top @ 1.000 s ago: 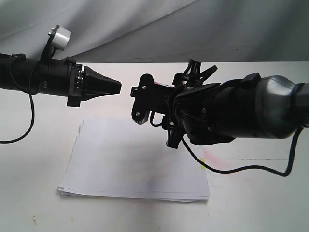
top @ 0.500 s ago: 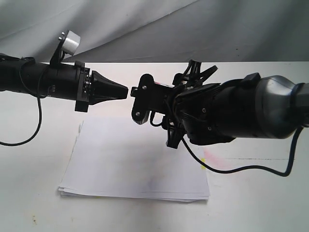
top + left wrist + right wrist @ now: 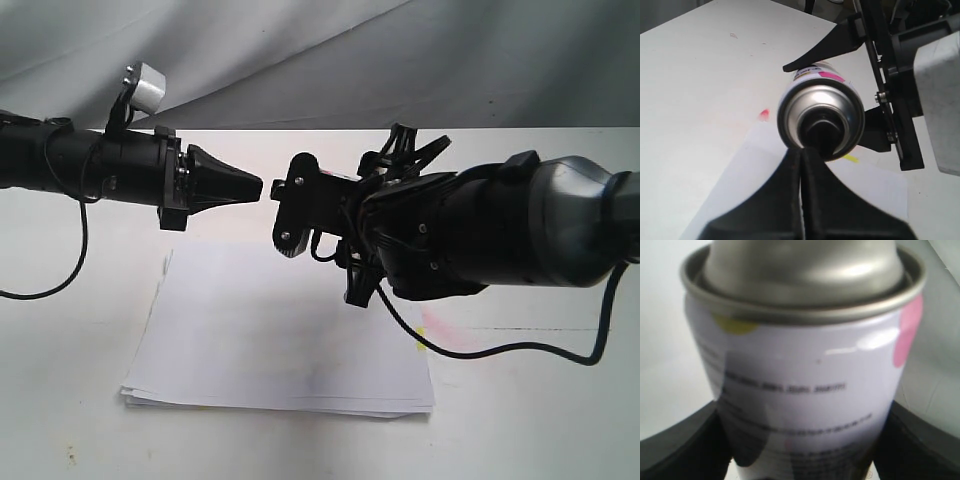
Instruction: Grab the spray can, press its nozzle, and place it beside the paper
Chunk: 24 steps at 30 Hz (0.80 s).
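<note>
The spray can [image 3: 800, 365] is held level above the paper [image 3: 280, 330], with my right gripper [image 3: 800, 460] shut on its body, one dark finger on each side. In the exterior view the can is hidden behind the right gripper [image 3: 287, 200]. The left wrist view looks at the spray can [image 3: 850, 107] end-on: silver dome, black nozzle [image 3: 822, 131] in the middle. My left gripper [image 3: 802, 152] is shut, and its joined tips stop just short of the nozzle. In the exterior view the left gripper [image 3: 255, 186] points at the right one, tips almost touching it.
The paper [image 3: 755, 165] has a yellow tab [image 3: 851, 158] and lies on a white table [image 3: 60, 400]. A pink smear [image 3: 445, 330] marks the table to the paper's right. A black cable [image 3: 500, 350] hangs under the right arm. Grey cloth [image 3: 400, 60] backs the table.
My left gripper has moved right, closing most of the gap to the right gripper, then eased back slightly. The right arm and the can have stayed still.
</note>
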Available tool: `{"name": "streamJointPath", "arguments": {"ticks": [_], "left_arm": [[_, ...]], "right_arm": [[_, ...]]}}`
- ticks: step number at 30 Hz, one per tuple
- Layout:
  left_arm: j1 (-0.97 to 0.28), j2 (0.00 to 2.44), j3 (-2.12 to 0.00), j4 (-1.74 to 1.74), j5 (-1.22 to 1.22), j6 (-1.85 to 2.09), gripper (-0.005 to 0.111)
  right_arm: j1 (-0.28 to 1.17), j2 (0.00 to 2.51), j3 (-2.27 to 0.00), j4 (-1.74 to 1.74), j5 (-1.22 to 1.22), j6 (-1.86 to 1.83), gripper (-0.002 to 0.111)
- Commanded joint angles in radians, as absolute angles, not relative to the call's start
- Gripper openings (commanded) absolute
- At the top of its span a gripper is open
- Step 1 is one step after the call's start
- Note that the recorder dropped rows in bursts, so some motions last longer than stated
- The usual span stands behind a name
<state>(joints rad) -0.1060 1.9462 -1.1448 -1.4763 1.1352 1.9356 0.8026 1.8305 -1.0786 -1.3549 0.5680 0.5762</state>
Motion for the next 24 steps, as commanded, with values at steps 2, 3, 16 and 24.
{"name": "streamJointPath", "arguments": {"ticks": [2,3,16,24], "left_arm": [[-0.11,1.947,-1.201,-1.474,1.162,1.909,0.0],[-0.11,1.947,-1.213,-1.46,1.162,1.9,0.0],[-0.11,1.947,-1.216,-1.43,1.178,1.886,0.0],[-0.11,1.947,-1.216,-1.43,1.194,1.886,0.0]], "right_arm": [[0.807,1.819,-1.085,-1.377,0.586,0.573,0.0],[0.807,1.819,-1.085,-1.377,0.586,0.573,0.0],[0.807,1.819,-1.085,-1.377,0.586,0.571,0.0],[0.807,1.819,-1.085,-1.377,0.586,0.571,0.0]]}}
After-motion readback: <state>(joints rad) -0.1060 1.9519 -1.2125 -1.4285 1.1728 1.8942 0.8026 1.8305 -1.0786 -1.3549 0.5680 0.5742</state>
